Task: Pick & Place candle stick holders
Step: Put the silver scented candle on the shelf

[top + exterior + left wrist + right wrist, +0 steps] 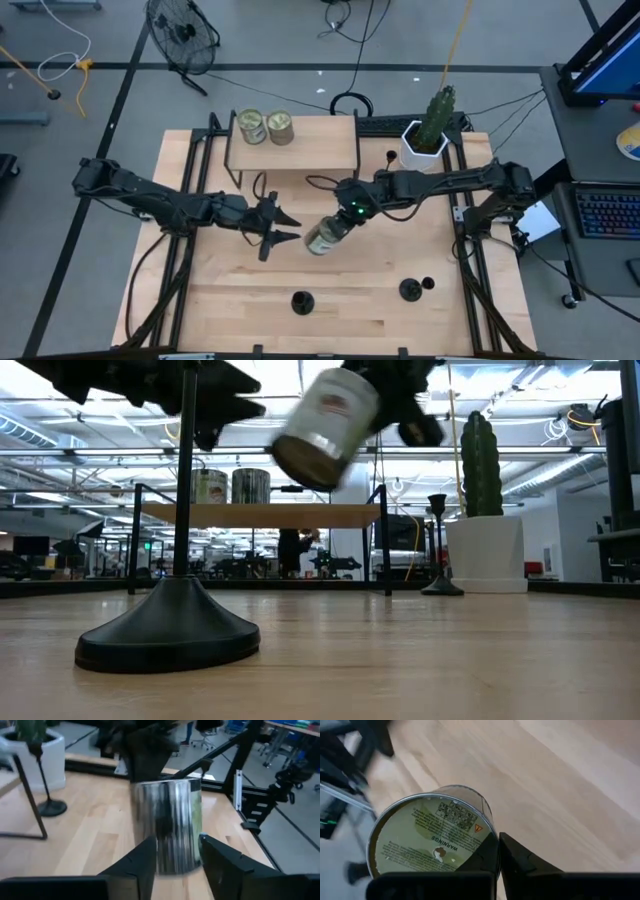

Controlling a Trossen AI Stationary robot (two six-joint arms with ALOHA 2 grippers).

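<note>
Three black candle stick holders stand upright on their disc bases. One (300,301) is near the front edge and looms close in the low view (168,630). Another (409,290) is front right. The third (390,158) is by the cactus pot (438,550). My right gripper (345,213) is shut on a metal can (324,238) above the table's middle. My left gripper (290,228) stands open, level, just left of that can (170,825). Its fingers (145,865) reach toward the can's wall. They do not touch it. My right gripper holds the can at its end with the round warning label (432,840), slanting down from the far right. One finger (520,862) lies on the outer wall by that end; the other is in front of that end. The can hangs tilted, clear of the table (325,425).
A low wooden shelf (300,150) stands at the back, with two more cans (250,127) (281,127) on it. A white pot with a green cactus (428,135) sits at the back right. Black frame rails run along the table's left and right sides.
</note>
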